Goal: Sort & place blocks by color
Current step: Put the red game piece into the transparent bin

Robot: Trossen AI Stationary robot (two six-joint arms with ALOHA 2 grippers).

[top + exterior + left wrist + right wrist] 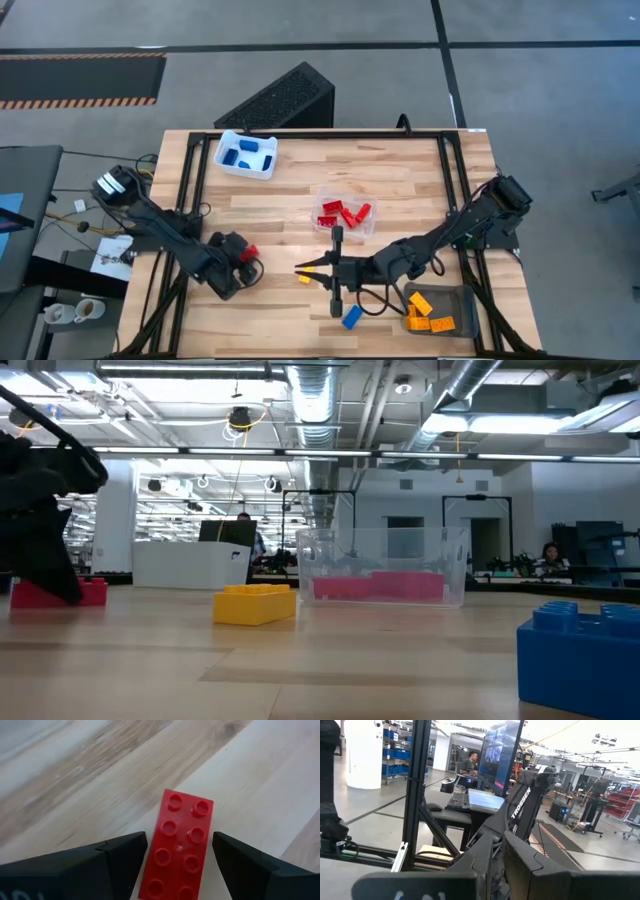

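Red block lying flat on the bench, studs up, sits between the parted jaws of the left gripper, which straddle it without yet clamping; in the high view this is at about 8 o'clock from the bench centre. Other red blocks fill the clear tray near the centre; blue blocks lie in the white tray at 11 o'clock; orange blocks lie in the grey tray at 5 o'clock. One yellow block and one blue block lie loose at 6 o'clock, beside the right gripper, whose jaws are slightly open and empty. Risk, as judged: the red block appears slightly skewed between the jaws, so closing could twist it or nudge it aside instead of seating a square grip.
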